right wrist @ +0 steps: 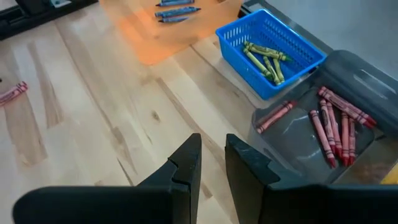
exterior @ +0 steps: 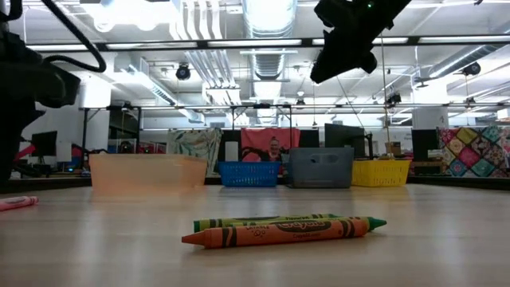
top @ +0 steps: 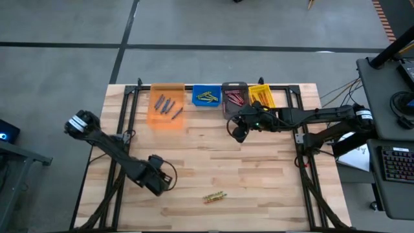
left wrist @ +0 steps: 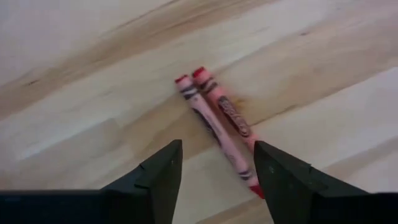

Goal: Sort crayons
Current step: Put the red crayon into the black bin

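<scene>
While its fingers stood apart over the bare wood, the left gripper [left wrist: 214,171] held nothing; two red crayons [left wrist: 217,121] lay side by side on the table [top: 259,168] just ahead of the gap between the tips, the nearer ends passing beside one finger. Across the table, the right gripper [right wrist: 212,158] hung near the grey bin [right wrist: 348,81] at the far edge, its fingers close together with a narrow gap and nothing between them. That bin held a heap of red crayons [right wrist: 336,124], with one more [right wrist: 275,116] lying apart inside it. Green crayons [right wrist: 264,59] filled the blue bin [right wrist: 305,46] beside it, and blue crayons [top: 165,105] lay in the orange bin [top: 165,122]; the yellow bin [top: 261,94] was partly covered by the right arm. Near the front edge, an orange crayon [exterior: 279,231] and a green crayon [exterior: 267,219] lay touching, well apart from both grippers. From table height, the left gripper was cut off by the frame's edge.
</scene>
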### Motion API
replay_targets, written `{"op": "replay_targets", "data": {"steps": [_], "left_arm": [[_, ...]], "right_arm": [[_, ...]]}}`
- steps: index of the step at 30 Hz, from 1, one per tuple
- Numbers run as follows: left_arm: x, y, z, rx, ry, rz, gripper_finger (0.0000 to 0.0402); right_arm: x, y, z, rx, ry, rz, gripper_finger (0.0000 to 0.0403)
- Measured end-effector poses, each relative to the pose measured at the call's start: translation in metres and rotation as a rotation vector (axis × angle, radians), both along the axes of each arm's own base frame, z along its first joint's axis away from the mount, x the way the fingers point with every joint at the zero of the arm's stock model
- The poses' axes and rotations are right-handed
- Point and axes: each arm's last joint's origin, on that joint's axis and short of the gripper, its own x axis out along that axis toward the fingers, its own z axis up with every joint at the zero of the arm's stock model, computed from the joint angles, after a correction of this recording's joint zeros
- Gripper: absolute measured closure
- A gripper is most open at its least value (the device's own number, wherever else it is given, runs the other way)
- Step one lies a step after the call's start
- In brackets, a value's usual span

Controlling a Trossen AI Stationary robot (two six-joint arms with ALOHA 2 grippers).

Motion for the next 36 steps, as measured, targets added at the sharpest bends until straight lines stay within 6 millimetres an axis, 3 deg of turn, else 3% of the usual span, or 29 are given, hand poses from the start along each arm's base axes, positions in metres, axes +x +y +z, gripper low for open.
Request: {"op": "replay_targets", "data": {"steps": [16, 21, 28, 33, 36], "left_arm": [[0.002, -0.002, -0.019, 0.064, 0.086, -0.006, 0.023], [0.002, -0.002, -0.022, 0.071, 0.093, -0.013, 0.0274], [0.001, -0.001, -0.021, 0.071, 0.103, -0.045, 0.0386], [-0.01, 0.007, -0.006, 0.085, 0.128, -0.051, 0.0394], [-0.014, 0.012, 0.012, 0.111, 0.051, -0.054, 0.0399]], "right_arm": [[0.002, 0.0, 0.001, -0.001, -0.025, 0.0, 0.0339], [0.001, 0.0, -0.001, -0.003, -0.019, 0.001, 0.0339], [0.0, 0.0, -0.006, -0.027, 0.009, 0.016, 0.0339], [0.002, 0.0, -0.016, -0.073, -0.014, 0.055, 0.0339], [0.003, 0.0, -0.024, -0.089, -0.037, 0.099, 0.0339]]}}
